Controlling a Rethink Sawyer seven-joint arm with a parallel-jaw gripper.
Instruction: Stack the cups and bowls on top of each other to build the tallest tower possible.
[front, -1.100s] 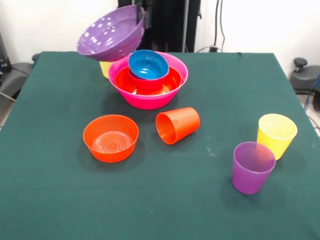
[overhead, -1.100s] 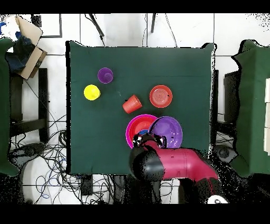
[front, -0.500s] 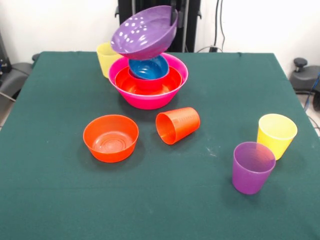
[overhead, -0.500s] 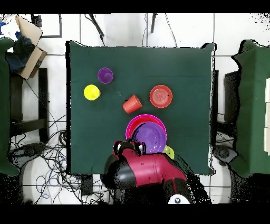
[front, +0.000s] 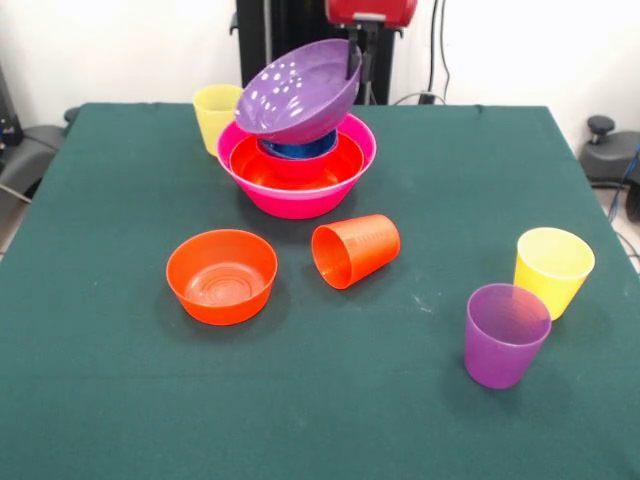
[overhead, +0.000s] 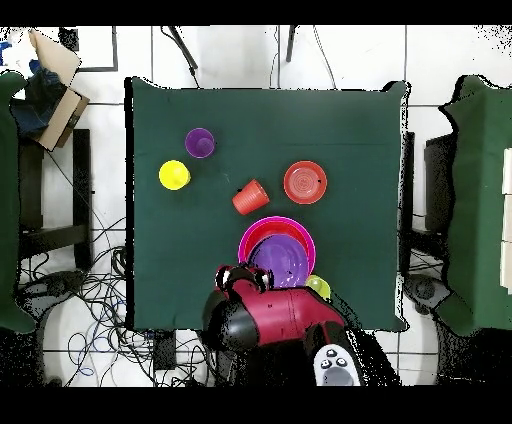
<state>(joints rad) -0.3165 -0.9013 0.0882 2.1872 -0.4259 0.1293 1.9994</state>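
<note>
Arm reaching down from above, my claw (front: 354, 52) pinches the right rim of the wide purple bowl (front: 300, 90), holding it tilted over the blue bowl (front: 298, 149) in the tower (front: 297, 180).

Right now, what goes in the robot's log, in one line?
gripper: shut on purple bowl | purple bowl: tilted over blue bowl in tower | orange cup: on its side

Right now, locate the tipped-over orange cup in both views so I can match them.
Front view: the orange cup lies on its side near the table's middle, just below the big pink bowl.
Overhead view: the orange cup lies just above the pink bowl's rim.
Shared landmark: the loose orange bowl, standing beside the cup in both.
</note>
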